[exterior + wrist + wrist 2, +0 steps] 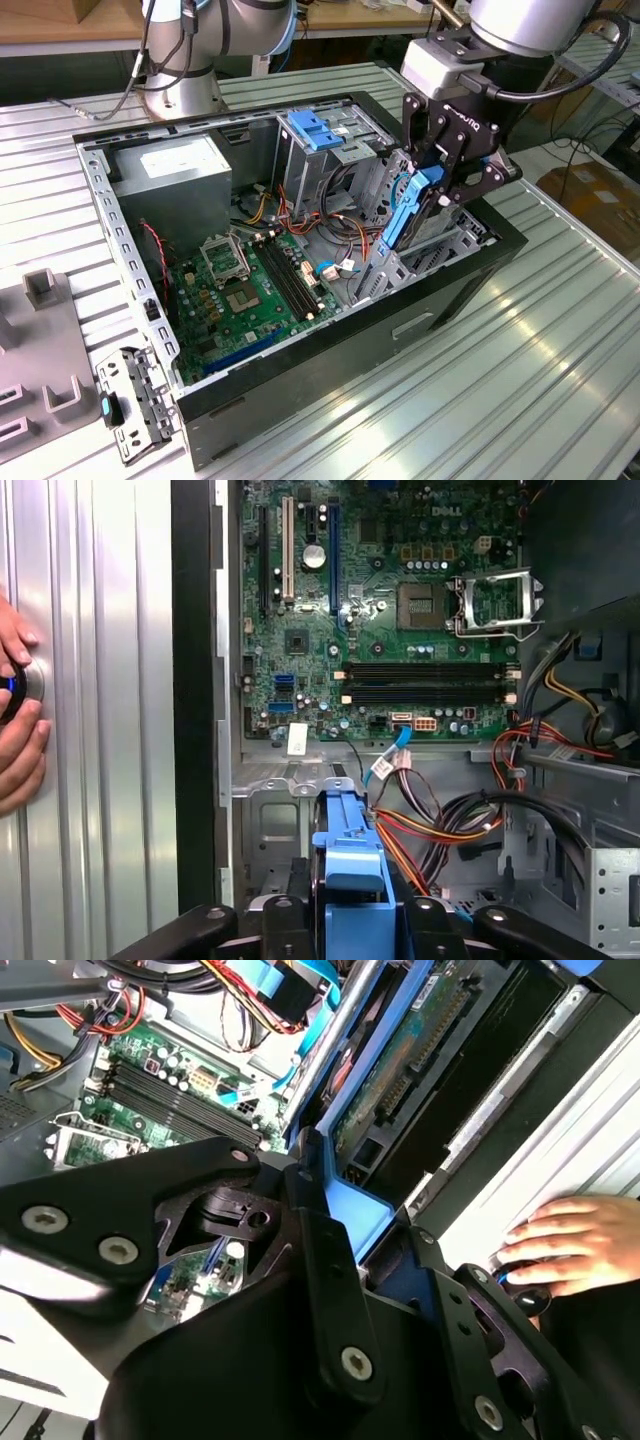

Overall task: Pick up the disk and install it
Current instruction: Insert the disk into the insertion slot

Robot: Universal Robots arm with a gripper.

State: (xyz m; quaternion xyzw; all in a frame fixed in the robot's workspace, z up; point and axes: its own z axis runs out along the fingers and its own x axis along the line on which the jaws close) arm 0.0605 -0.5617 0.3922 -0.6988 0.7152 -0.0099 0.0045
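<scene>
Ribbed metal table (560,330) carries the open computer case (300,400). The gripper (438,188) clamps the disk (400,225), steeply tilted at the exterior view's right, apparently angled to slide into the drive bay (455,242).

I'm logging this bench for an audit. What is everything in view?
Open black metal computer case: one, black, on ribbed aluminium table.
Flat silver-metal hard drive with blue side rails: one, silver and blue, tilted, reaching into the case.
Green motherboard: one, green, case floor.
Grey metal power-supply box: one, grey, inside case, exterior view's left.
Blue plastic bracket: one, blue, atop metal drive cage.
Grey moulded fixture: one, grey, table, exterior view's left.
Black end effector: one, black, shut on the hard drive.
Person's hand: one, on table beside case.
</scene>
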